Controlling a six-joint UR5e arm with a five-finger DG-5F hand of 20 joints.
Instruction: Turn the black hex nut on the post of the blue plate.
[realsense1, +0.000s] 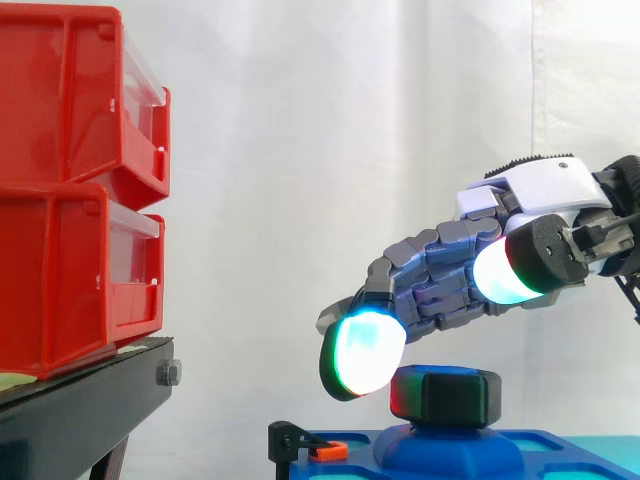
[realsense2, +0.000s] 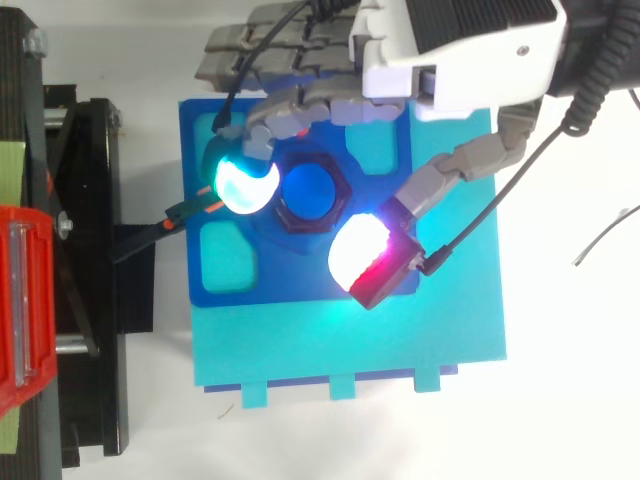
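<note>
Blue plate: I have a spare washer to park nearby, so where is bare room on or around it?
Free, in the top view: the cyan slab below the plate, up to its notched edge, and its strip right of the plate. Crowded: round the nut, under the hand.

red bins (realsense1: 70, 190) stacked | black stand (realsense1: 80, 400) beneath | white curtain (realsense1: 330, 150) behind
</note>
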